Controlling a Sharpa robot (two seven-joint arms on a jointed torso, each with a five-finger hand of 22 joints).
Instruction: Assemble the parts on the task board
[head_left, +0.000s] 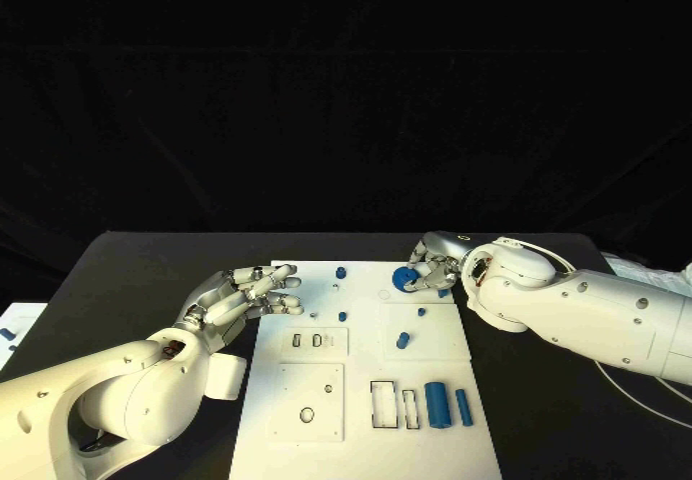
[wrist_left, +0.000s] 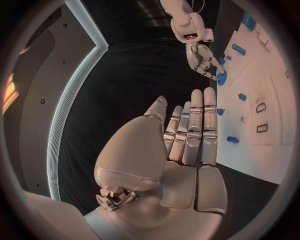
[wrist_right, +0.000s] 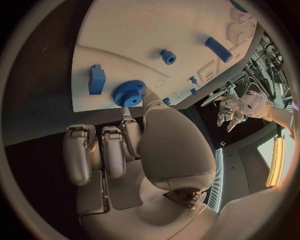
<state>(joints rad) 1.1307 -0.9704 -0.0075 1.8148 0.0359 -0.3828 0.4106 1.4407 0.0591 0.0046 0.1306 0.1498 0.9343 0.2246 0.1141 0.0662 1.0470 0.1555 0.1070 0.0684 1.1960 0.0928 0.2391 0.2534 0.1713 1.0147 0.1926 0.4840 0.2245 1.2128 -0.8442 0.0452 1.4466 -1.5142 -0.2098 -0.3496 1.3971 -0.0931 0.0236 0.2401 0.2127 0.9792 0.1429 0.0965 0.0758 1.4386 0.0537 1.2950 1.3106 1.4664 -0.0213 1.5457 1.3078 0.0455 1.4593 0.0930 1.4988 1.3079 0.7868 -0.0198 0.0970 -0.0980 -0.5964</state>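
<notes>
Black table (head_left: 130, 270) under a black backdrop, and on it, dead centre, one white task board (head_left: 368, 360) running away from the robot.

Two white arms are in play. One left hand (head_left: 248, 297) hovers at the board's left edge, fingers extended, slightly apart and holding nothing; in the left wrist view they lie nearly side by side (wrist_left: 194, 130). One right hand (head_left: 433, 270) sits at the board's far right, and its fingertips are on the blue gear (head_left: 407, 278). The right wrist view shows the thumb and a finger meeting at the gear's (wrist_right: 129, 93) toothed rim, the other fingers curled in. That gear lies flat on the board.

Counting blue parts, biggest down: two cylinders lying (head_left: 436, 404) side by side near the board's near right corner, the second one slimmer (head_left: 463, 404). One short bar (head_left: 402, 340) lies mid-board on the right. One small peg (head_left: 340, 271) stands near the far edge. One small block (wrist_right: 97, 79) stands close to the gear. A few tinier blue bits dot the board, too small to tell apart.

Cut-outs show too: two tall rectangular slots (head_left: 384, 403) beside the cylinders.

No readable writing anywhere.
</notes>
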